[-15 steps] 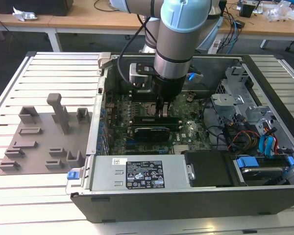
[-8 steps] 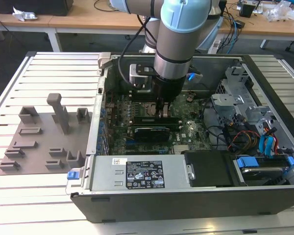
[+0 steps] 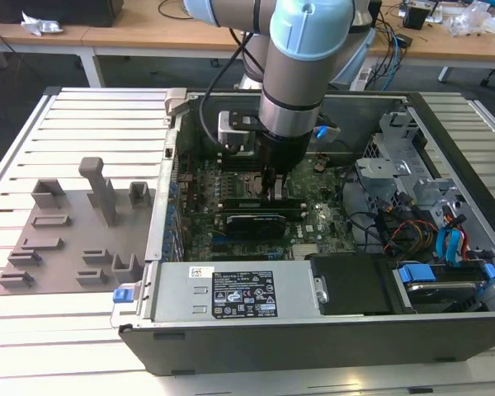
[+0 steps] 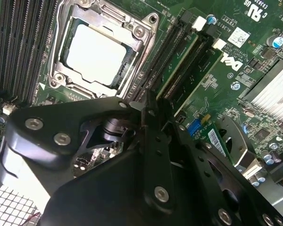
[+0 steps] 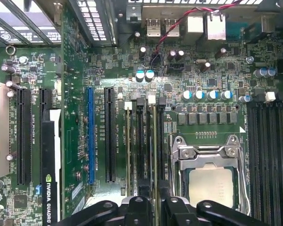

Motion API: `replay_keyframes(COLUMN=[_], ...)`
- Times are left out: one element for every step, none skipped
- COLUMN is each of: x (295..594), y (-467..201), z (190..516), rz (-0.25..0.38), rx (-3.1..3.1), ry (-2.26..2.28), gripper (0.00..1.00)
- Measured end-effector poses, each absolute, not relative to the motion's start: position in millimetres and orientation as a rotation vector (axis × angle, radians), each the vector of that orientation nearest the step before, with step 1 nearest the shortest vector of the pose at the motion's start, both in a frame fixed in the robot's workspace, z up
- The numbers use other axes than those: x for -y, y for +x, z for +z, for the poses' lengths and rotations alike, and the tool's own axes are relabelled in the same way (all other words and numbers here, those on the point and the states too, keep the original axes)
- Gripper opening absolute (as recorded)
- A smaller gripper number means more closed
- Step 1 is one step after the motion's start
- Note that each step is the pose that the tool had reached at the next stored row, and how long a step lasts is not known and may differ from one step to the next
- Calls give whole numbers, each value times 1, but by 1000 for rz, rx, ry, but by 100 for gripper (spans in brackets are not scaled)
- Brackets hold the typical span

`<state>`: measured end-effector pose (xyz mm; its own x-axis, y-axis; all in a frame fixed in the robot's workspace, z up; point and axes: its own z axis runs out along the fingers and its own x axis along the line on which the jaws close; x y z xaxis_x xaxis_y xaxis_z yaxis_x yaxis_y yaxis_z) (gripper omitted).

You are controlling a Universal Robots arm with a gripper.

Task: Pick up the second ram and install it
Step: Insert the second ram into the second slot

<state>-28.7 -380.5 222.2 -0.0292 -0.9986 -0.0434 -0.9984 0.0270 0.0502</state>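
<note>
Second ram [image 5: 154,141], first wrist view: on edge in its slot, running straight out from the claw [image 5: 154,201]. Claw looks pressed together, pinching the stick around its middle. White clip [image 5: 151,99] sits at the end far from the claw, CPU socket [image 5: 210,181] just beside the claw.

Second wrist view: claw [image 4: 148,100] tips meet on the ram [image 4: 178,63] around mid-length, not at one end. Socket [image 4: 96,52] sits close alongside.

Exterior view: claw [image 3: 274,186] is down inside the case [image 3: 313,330], right over the slots.

Risks, my read:
- if the push is uneven, the ram tilts, one end seats and the far clip doesn't latch
- any misalignment with the slot and pressing flexes the board or jams the stick
- claw could foul the socket frame
</note>
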Motion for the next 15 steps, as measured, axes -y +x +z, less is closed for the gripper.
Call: replay_keyframes(x=[380,380,380,379,376,375,374,373,373,373,373,373,373,373,373], y=[-29,-29,-29,-29,-29,-29,-29,-29,-29,-29,-29,-29,-29,-29,-29], z=[226,233,238,244,253,259,263,270,273,273,273,274,274,274,274], rz=[-104,-104,-103,-103,-103,-102,-100,-98,-98,-98,-98,-98,-98,-98,-98], rx=[2249,2249,2249,2249,2248,2248,2247,2246,2246,2246,2247,2246,2247,2247,2247], ry=[2186,2186,2186,2186,2186,2185,2185,2184,2184,2184,2184,2184,2184,2184,2184], gripper=[21,21,21,21,21,21,20,13,10,10,10,10,10,10,10])
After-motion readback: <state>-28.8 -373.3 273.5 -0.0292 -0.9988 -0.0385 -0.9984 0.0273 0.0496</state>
